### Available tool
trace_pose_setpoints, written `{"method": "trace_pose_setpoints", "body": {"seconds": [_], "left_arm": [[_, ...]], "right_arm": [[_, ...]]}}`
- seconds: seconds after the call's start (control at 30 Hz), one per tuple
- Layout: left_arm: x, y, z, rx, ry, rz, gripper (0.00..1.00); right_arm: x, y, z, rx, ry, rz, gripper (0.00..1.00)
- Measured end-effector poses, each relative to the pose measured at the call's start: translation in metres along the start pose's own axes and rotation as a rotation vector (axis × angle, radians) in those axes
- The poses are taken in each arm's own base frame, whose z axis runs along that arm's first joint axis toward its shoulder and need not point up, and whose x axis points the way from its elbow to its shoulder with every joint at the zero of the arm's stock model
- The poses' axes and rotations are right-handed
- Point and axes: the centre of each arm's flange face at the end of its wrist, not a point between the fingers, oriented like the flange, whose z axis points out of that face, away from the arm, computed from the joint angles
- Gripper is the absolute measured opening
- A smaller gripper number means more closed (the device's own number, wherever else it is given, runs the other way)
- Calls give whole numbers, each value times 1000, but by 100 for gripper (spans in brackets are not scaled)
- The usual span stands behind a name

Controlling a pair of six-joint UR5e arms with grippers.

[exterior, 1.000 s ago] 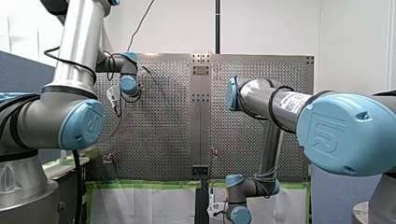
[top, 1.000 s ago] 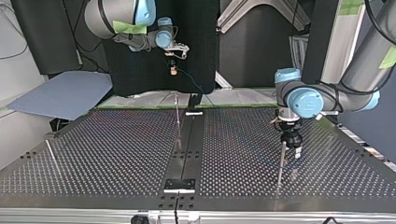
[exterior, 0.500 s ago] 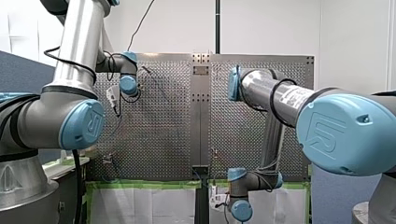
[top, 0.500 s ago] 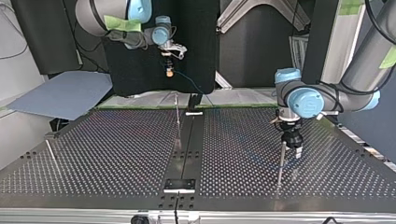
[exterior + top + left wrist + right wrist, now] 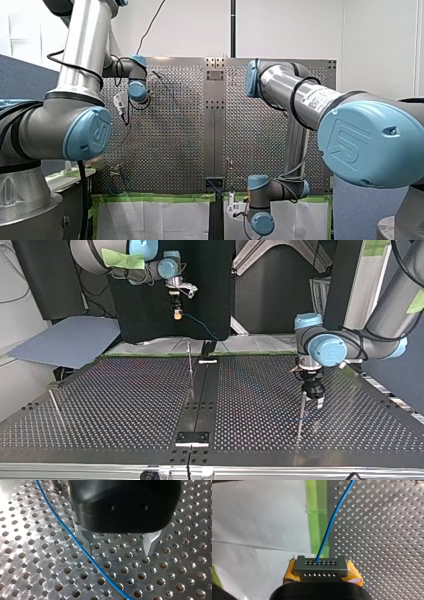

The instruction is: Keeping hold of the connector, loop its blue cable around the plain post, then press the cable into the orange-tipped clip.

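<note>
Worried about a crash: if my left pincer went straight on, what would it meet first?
Probably the perforated table; the left pincer points straight at it. The blue cable beside one finger might brush first; depth is unclear.

Perforated metal table [image 5: 125,405] carries three thin posts [image 5: 190,367].

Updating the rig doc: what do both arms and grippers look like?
My left arm and my right arm: silver tubes, light-blue joint caps, black cables, green tape tags. Left gripper: black body, metal fingers. Right gripper: black, yellow pads.
</note>
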Motion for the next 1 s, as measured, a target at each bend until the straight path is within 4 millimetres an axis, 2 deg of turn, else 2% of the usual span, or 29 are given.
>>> {"method": "trace_pose_setpoints", "body": {"seconds": [0.63, 1.0], "left_arm": [[0, 1, 0, -7, 0, 0, 100], [0, 1, 0, -15, -2, 1, 100]], "right_arm": [[74, 3, -26, -14, 130, -5, 0], [84, 4, -23, 25, 147, -99, 0]]}}
